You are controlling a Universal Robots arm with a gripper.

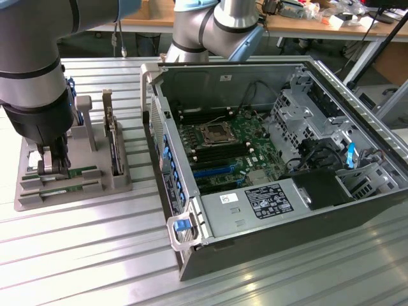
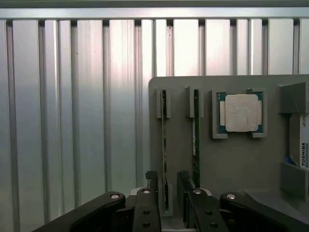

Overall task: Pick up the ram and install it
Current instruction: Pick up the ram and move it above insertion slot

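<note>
- Pincer point(image 2: 167, 176): jaws apart, one fingertip point(image 2: 152, 178) on each side of the ram, lowered to the holder; no grip made yet.
- Ram point(image 2: 164, 135): thin green stick standing on edge in a slot of the grey holder point(image 2: 241, 164), running straight ahead from between the jaws.
- Second green stick point(image 2: 196, 130): parallel, just outside one finger, so that finger sits in the gap between the two sticks.
- Processor point(image 2: 240, 113): seated in its own pocket, beyond the second stick and apart from the pincer.
- Hard drive point(image 2: 303, 145): farthest from the pincer on that same side.
- Worktop point(image 2: 72, 121): ribbed metal, carrying the holder and the open computer case point(image 1: 287, 210), which lies well away from the pincer.
- Handling advice: keep the stick centred between the pads, close squarely on its flat faces, and keep the inner finger off the neighbouring stick; a skewed grip would likely jam the board in its slot.
- Hidden or unclear: the ram's near end passes behind the finger bodies; whether either pad touches the board cannot be told; the hard drive is cut off by the frame edge; in the exterior view the arm covers much of the holder.
</note>
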